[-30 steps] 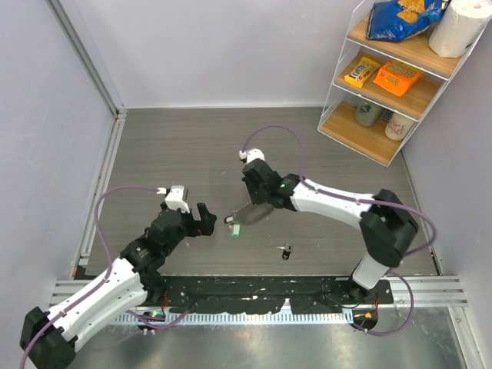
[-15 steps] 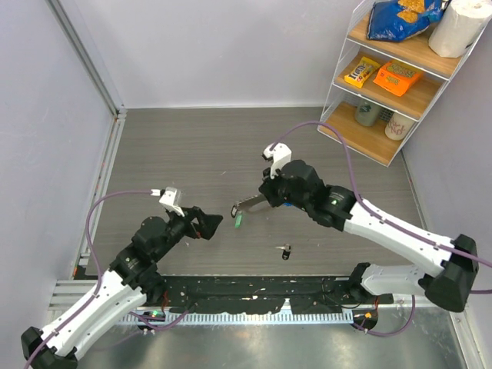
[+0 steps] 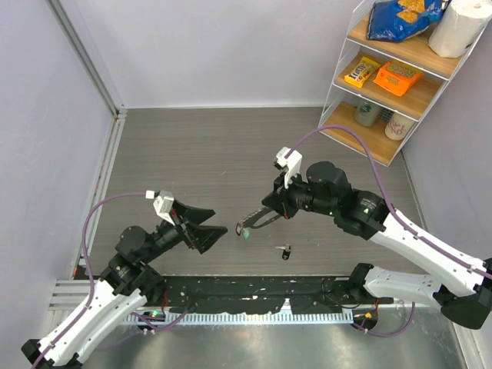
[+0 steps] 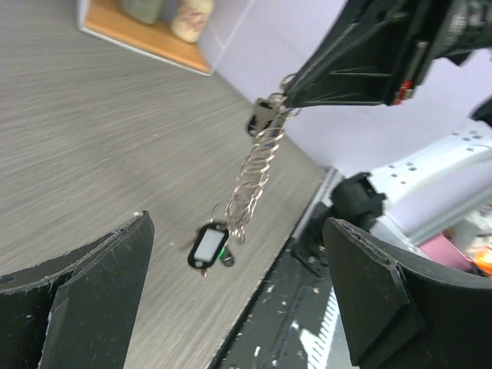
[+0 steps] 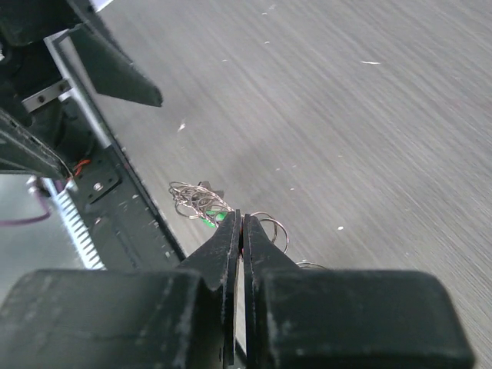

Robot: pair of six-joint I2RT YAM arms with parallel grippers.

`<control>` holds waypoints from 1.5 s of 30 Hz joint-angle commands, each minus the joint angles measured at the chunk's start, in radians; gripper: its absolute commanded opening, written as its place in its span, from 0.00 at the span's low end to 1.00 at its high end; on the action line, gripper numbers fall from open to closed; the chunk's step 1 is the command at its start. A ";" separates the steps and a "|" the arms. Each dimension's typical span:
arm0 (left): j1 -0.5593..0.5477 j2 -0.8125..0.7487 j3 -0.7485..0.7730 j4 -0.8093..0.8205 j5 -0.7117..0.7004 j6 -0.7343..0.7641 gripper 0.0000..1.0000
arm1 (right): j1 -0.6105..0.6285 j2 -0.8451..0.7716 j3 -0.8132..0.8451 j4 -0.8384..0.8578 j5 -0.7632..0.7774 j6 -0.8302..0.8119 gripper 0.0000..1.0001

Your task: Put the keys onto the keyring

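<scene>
My right gripper is shut on the top ring of the keyring, a silvery chain of rings hanging above the floor. The green-headed key and a dark tag dangle at its lower end. The right wrist view shows the jaws pinched on a ring, with the ring chain and a green glint beyond. My left gripper is wide open and empty, facing the hanging keyring and its tag. The black-headed key lies alone on the floor.
A wooden shelf unit with snacks, cups and a paper roll stands at the back right; its bottom board shows in the left wrist view. The black base rail runs along the near edge. Grey walls close the left and back.
My right arm has swung round and drawn the keyring toward the near right, lifting it. My left gripper has risen, tilted toward the keyring and stayed wide open. The black key has not moved.
</scene>
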 commanded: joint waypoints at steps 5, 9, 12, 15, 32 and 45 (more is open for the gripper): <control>0.005 -0.011 0.049 0.219 0.264 -0.061 0.99 | 0.008 -0.039 0.125 -0.031 -0.333 -0.073 0.05; 0.005 0.003 0.034 0.305 0.343 -0.080 0.99 | 0.017 -0.029 0.146 -0.027 -0.421 -0.079 0.05; 0.005 0.021 0.023 0.402 0.422 -0.110 0.99 | 0.023 -0.017 0.165 -0.012 -0.493 -0.064 0.05; 0.005 0.033 0.023 0.469 0.485 -0.138 0.99 | 0.028 -0.003 0.182 -0.002 -0.560 -0.055 0.05; 0.005 -0.020 0.013 0.445 0.560 0.053 0.86 | 0.030 0.087 0.326 0.013 -0.530 0.217 0.05; 0.005 0.003 0.029 0.463 0.578 0.075 0.75 | 0.031 0.124 0.349 -0.015 -0.541 0.212 0.05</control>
